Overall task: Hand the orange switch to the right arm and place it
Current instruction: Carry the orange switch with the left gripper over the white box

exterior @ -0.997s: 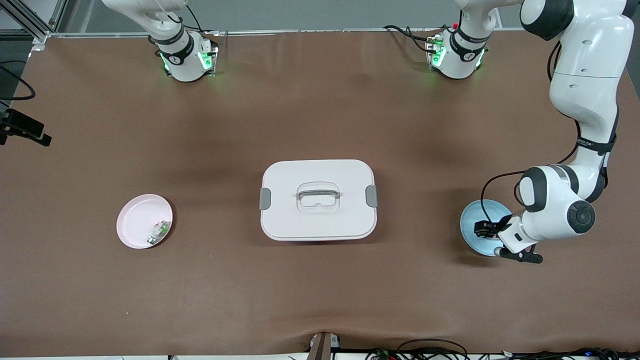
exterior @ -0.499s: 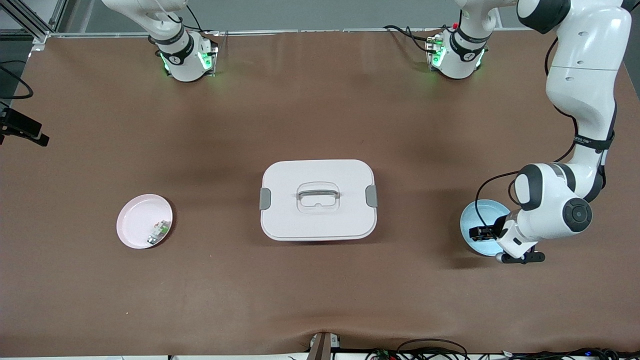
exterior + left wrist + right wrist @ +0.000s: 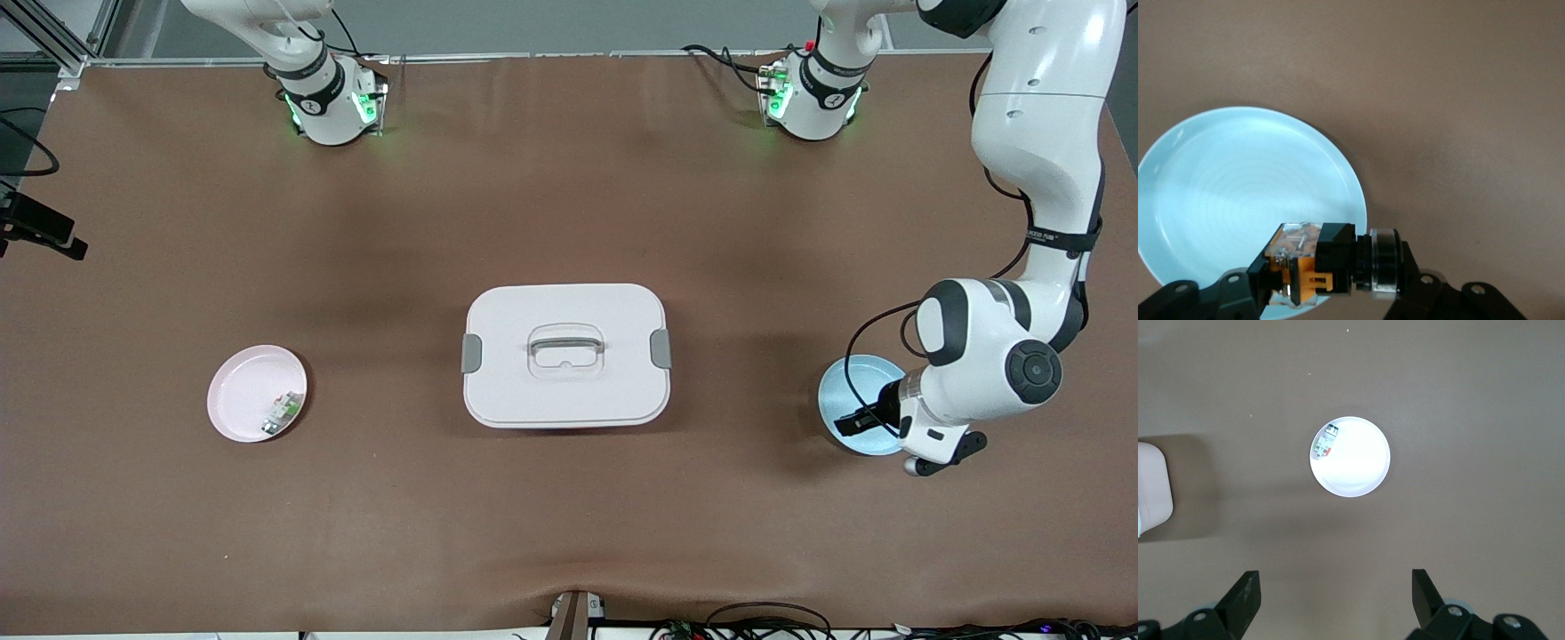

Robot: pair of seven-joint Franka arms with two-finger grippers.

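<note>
The orange switch (image 3: 1313, 264), a small black block with orange bits and a round silver-rimmed end, is clamped between the fingers of my left gripper (image 3: 1328, 275). That gripper (image 3: 856, 421) hangs just over the edge of the light blue plate (image 3: 842, 388) at the left arm's end of the table. In the left wrist view the blue plate (image 3: 1238, 187) lies bare under the switch. My right gripper (image 3: 1336, 595) is open and holds nothing. It hangs high above the table and looks down on the pink plate (image 3: 1361, 467).
A white lidded box (image 3: 565, 391) with a grey handle sits mid-table. The pink plate (image 3: 238, 391) toward the right arm's end holds a small white-and-green part (image 3: 282, 414). The box's corner (image 3: 1153, 490) shows in the right wrist view.
My left gripper, shut on the switch, has shifted a little toward the front camera over the blue plate, and its wrist has turned. The right arm has not moved.
</note>
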